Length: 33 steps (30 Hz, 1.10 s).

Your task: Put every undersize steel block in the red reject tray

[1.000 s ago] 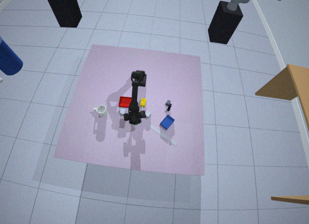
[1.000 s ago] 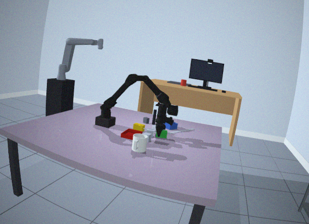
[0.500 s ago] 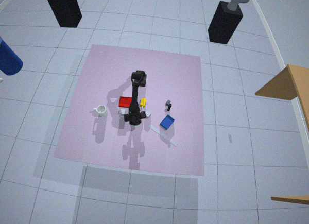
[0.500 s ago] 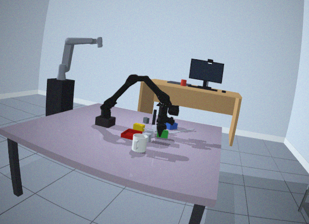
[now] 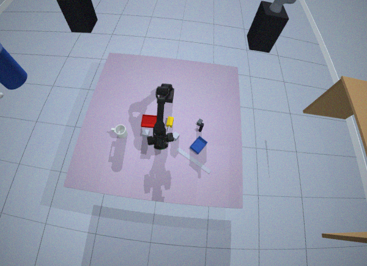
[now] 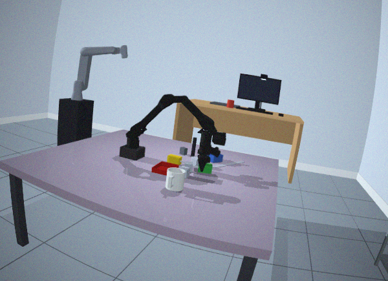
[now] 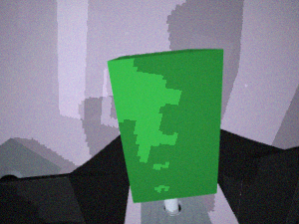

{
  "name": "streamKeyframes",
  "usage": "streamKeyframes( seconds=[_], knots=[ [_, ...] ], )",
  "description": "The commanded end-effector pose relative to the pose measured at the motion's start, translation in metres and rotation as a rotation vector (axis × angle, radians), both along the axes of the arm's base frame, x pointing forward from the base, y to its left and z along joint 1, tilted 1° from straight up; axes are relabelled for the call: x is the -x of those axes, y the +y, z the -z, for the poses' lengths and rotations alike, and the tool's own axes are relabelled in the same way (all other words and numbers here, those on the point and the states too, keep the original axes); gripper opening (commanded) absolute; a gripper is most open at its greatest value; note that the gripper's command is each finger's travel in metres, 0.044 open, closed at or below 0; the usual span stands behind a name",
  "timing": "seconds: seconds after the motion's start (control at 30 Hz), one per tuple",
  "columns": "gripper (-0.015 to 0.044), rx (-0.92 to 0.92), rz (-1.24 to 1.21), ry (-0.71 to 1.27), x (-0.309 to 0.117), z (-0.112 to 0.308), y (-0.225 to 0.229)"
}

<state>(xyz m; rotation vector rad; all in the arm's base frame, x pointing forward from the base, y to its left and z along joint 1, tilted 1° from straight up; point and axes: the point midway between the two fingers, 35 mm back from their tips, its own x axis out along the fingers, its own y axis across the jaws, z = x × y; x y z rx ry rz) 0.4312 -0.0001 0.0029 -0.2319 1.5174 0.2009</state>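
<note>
Gripper [image 6: 202,166] [image 7: 163,131] clamped on green GO gauge [image 6: 205,168] [image 7: 168,126]; steel block [image 7: 174,215] near fingertips, pin at its bore.

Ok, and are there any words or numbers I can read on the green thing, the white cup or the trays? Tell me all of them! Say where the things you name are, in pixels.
None: I can read no words, numbers or signs on the green gauge [image 6: 207,168] [image 7: 169,124], the white mug [image 5: 120,129] [image 6: 175,180], the red tray [image 5: 148,121] [image 6: 162,167] or the blue tray [image 5: 198,145] [image 6: 216,157].
</note>
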Motion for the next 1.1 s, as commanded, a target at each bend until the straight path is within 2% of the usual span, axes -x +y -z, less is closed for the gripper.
streamKeyframes(
  seconds=[0.0, 1.07],
  knots=[
    [0.0000, -0.003, 0.006, -0.009, -0.003, -0.002, 0.001],
    [0.0000, -0.004, 0.006, -0.010, -0.014, -0.004, 0.004]
  ],
)
